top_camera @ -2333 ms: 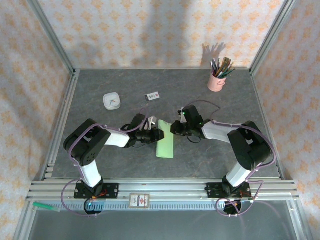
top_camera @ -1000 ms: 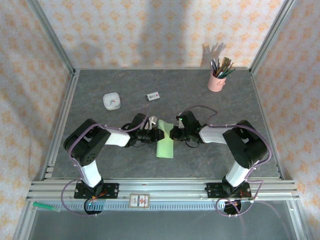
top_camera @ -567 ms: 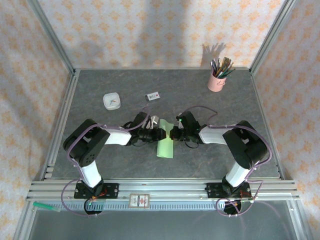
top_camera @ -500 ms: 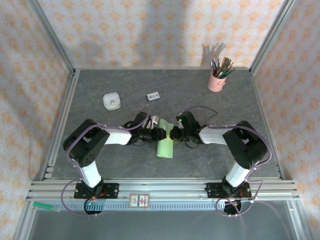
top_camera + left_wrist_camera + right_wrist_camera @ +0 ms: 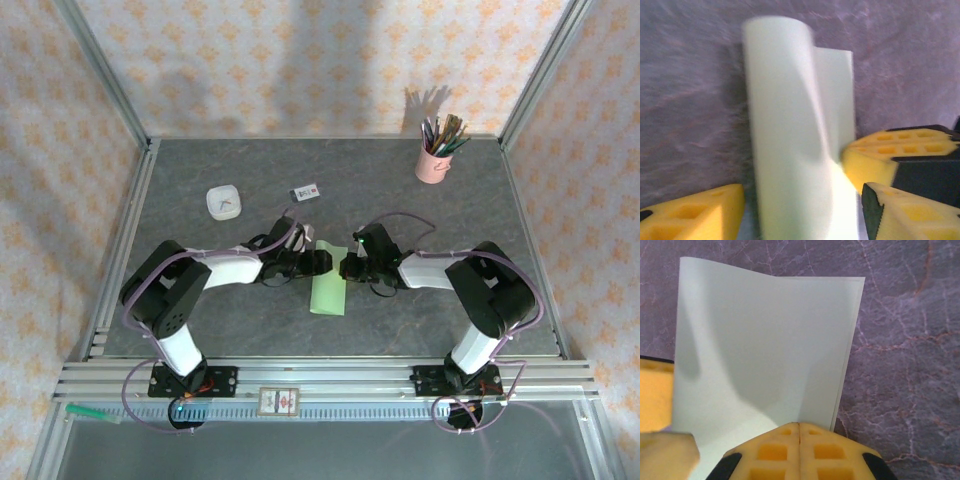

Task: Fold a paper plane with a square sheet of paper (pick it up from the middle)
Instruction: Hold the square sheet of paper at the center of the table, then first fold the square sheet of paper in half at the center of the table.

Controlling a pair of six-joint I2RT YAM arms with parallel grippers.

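**Green paper lies between the two pincers**

The square sheet of paper (image 5: 328,295), folded double, lies in the lower middle of the top view. Its long side runs up and down the frame.

- **Left gripper (image 5: 318,258):** open, one finger on each side of the paper's upper end.
- **Right gripper (image 5: 346,268):** closed, tips touching the paper's edge.

The paper is plain. The print on the small white card (image 5: 305,191) is too small to read.

The left arm (image 5: 215,272) and right arm (image 5: 440,272) were black with white middle parts. Thin purple cables (image 5: 541,300) looped around them. The right gripper (image 5: 799,426) had yellow pads with small square holes.
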